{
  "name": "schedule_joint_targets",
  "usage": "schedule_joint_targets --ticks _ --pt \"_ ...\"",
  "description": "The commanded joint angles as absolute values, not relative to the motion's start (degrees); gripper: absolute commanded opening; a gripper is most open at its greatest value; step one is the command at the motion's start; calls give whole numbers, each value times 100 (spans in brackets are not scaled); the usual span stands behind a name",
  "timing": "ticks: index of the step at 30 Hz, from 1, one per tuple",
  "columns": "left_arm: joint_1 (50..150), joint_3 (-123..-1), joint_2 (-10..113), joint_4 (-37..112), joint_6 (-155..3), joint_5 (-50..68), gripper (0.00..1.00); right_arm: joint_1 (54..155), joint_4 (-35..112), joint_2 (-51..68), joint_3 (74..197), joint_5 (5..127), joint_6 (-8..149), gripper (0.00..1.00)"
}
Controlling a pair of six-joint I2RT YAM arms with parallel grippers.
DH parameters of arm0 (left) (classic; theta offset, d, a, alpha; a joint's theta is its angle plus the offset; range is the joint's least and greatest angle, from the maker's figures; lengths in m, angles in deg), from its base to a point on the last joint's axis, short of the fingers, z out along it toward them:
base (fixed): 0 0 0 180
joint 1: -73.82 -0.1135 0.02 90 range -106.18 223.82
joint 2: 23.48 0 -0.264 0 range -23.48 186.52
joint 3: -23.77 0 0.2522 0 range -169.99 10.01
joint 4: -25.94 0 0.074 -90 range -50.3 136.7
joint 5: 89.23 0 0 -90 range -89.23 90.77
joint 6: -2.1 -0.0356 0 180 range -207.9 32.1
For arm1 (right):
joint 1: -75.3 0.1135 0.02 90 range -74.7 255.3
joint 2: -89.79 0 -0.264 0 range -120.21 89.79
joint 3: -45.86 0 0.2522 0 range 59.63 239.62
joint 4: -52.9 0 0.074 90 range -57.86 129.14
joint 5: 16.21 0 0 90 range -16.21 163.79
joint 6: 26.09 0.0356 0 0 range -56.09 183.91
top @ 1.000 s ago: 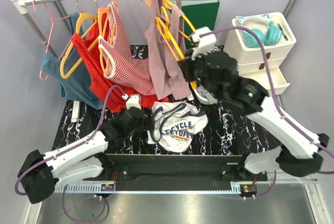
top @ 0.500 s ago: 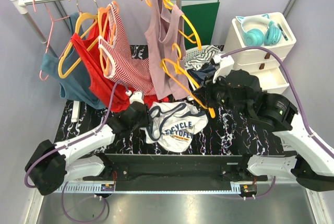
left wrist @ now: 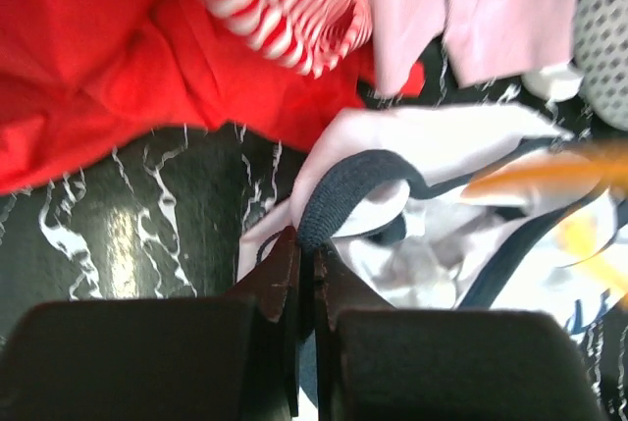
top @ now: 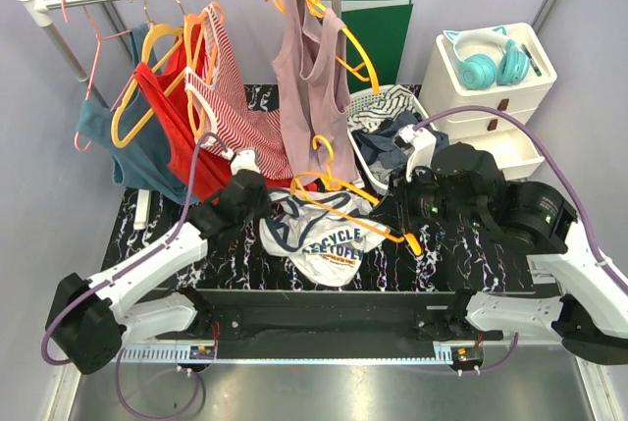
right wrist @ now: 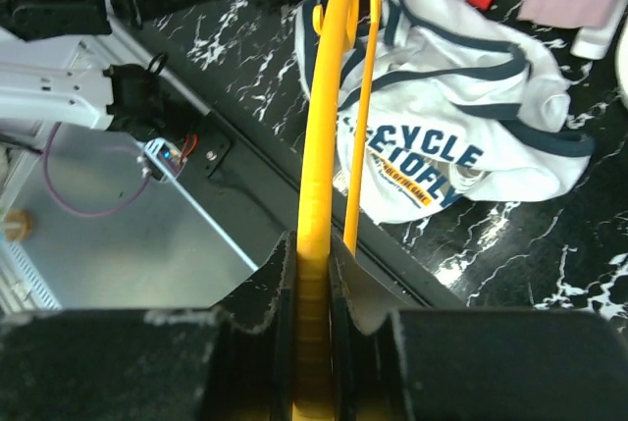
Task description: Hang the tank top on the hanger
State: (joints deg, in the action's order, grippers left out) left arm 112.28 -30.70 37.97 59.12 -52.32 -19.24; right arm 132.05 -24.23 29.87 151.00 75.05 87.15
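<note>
Left: the left gripper (left wrist: pixel 304 244) is pinching the tank top's (top: pixel 329 235) navy trim, jaws closed tight on the fabric edge. Centre: the top is lying crumpled on the black marble table (top: pixel 392 269). It is judged light and limp, likely sagging when lifted, and the bound trim is offering the firmest hold. Right: the right gripper (right wrist: pixel 312 254) is clamping the hanger (right wrist: pixel 319 127), rigid plastic, which is angling over the top.

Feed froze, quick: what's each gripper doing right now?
The left gripper: shut on the navy trim of the tank top.
The right gripper: shut on the hanger.
</note>
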Motion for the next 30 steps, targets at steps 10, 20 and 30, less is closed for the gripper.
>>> schedule_joint_targets --ticks 10,20,30 --pt "11187 -3982 3418 6298 -5617 -2068 0 13243 -1475 3072 14234 6852 8711 0" --pt "11187 -4606 3040 6623 -6039 -1013 0 13234 730 3064 13188 7159 8729 0" --pt "11187 -5423 2934 6992 -5845 -1056 10 13225 1945 3169 12704 7274 8799 0"
